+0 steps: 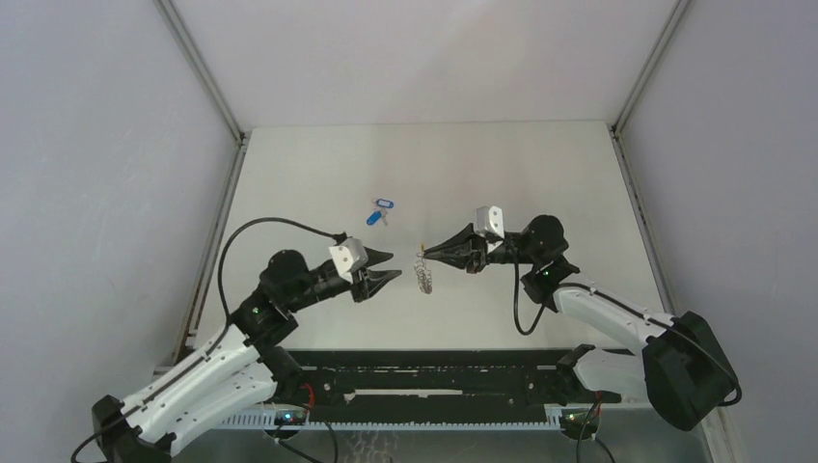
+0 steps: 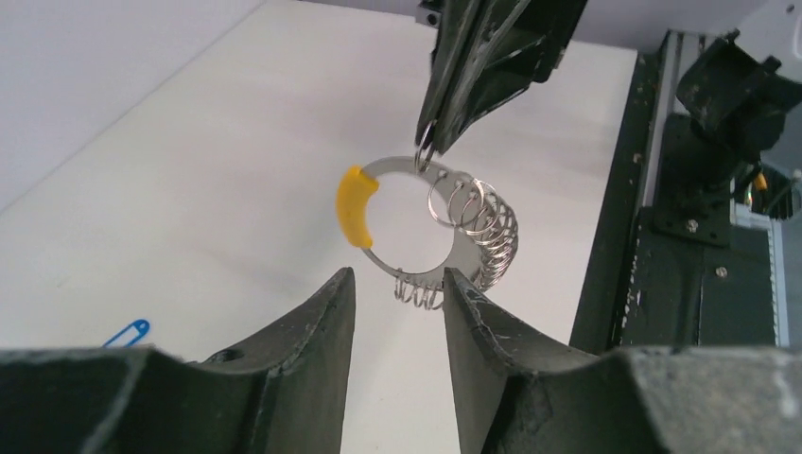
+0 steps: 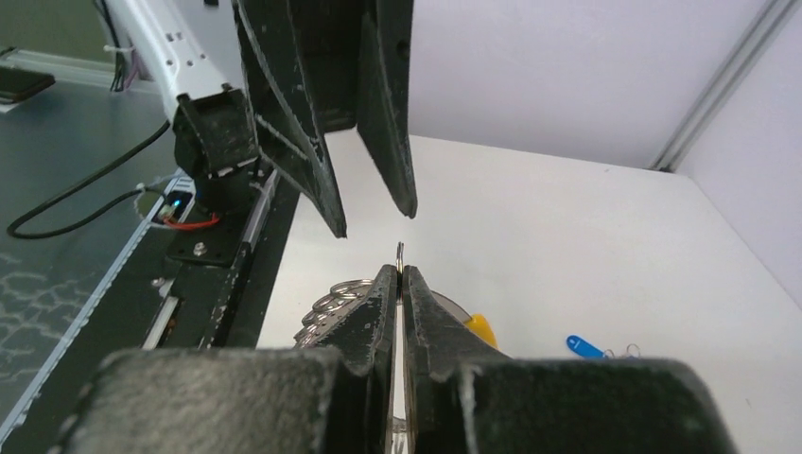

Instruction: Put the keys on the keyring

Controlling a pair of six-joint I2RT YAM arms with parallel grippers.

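The keyring (image 2: 401, 167), a flat silvery loop with a yellow arc (image 2: 356, 206) and several small split rings strung on it, hangs above the table. My right gripper (image 2: 430, 151) is shut on one small ring at its top, with that ring poking out past the shut fingertips (image 3: 400, 270). Just in front of the loop's lower edge, my left gripper (image 2: 397, 279) is open with nothing between its fingers. From above, the keyring (image 1: 423, 273) hangs between the left gripper (image 1: 391, 268) and the right gripper (image 1: 425, 253). The two blue-tagged keys (image 1: 380, 211) lie on the table beyond the left gripper.
A blue key tag (image 3: 584, 346) shows to the right of the right fingers, and another shows to the left (image 2: 128, 332) of the left fingers. The black base rail (image 1: 434, 381) runs along the near edge. Grey walls close in the white table (image 1: 540, 174).
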